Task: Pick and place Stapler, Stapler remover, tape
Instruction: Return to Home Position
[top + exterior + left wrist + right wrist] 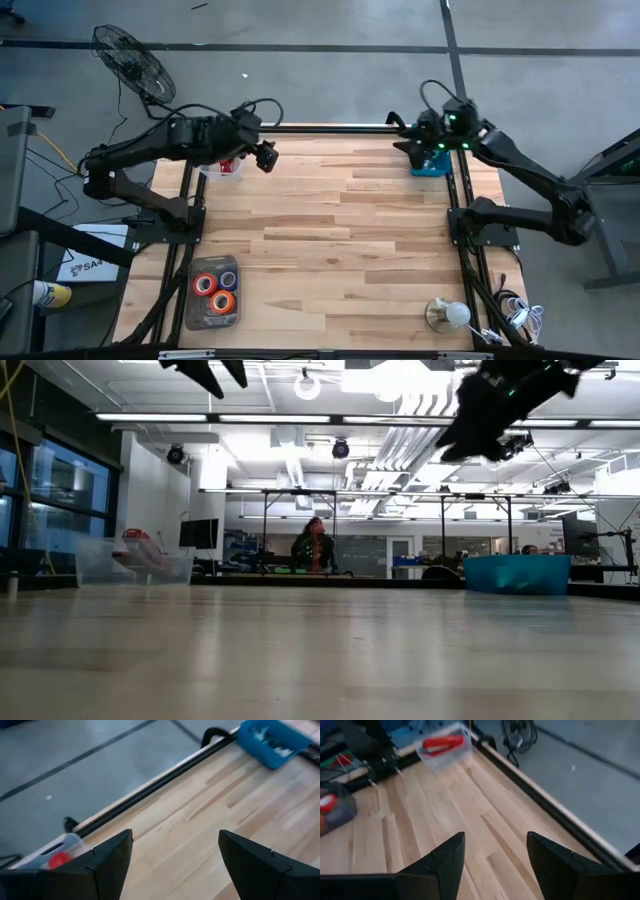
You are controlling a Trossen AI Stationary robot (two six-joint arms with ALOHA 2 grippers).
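With the stapler [443, 743] apparently lying in the clear bin [449, 755] at the tabletop's [350, 230] far left corner, the left hand [175, 851] raised near it and the right hand [496, 851] near the blue bin [428, 168] both hang empty, fingers [107, 862] apart, so a low swing could knock either bin.

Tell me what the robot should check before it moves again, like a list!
1. Left gripper empty: ok, it is open with nothing between its fingers.
2. Right gripper empty: ok, it is open and holds nothing.
3. Stapler inside the clear bin: ok.
4. Tape rolls inside the dark tray: ok.
5. Staple removers inside the blue bin: cannot tell, the inside is blurred.
6. Both grippers lifted off the table: ok.
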